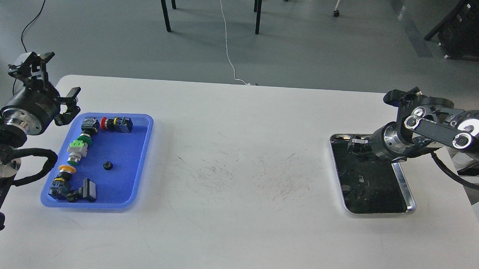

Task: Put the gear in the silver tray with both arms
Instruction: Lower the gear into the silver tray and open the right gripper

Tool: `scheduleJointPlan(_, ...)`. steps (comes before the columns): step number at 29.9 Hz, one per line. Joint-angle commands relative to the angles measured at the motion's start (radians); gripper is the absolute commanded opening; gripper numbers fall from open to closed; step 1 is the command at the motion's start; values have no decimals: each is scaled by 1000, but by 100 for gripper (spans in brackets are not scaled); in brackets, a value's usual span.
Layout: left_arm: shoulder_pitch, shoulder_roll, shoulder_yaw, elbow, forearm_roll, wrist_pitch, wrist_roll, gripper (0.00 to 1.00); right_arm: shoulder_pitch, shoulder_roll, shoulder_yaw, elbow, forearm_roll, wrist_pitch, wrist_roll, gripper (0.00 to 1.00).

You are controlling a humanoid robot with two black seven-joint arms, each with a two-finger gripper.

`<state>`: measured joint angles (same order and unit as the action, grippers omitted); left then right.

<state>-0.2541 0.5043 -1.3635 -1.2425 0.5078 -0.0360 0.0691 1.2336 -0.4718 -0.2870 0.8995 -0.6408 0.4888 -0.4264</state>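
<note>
The right arm's wrist hides the shiny silver metal tray's (407, 189) far right corner, its fingers too dark to separate, while the frame's edges crop both arms.

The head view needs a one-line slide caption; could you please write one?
Small black gear lies in blue plastic tray beside open left gripper; right gripper over shiny silver tray.

No text, label, brand or number can be read anywhere in the frame, neither on the arms nor the trays.
</note>
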Motion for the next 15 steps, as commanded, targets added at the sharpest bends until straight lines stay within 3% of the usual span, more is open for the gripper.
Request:
scheduleJointPlan(1, 1, 0, 1, 0, 0, 1, -2, 98, -11, 4, 0, -7, -11, 0, 0, 12)
scheduleJointPlan(15, -10, 6, 0, 0, 0, 1, -2, 98, -26, 45, 3, -79, -11, 0, 2, 38)
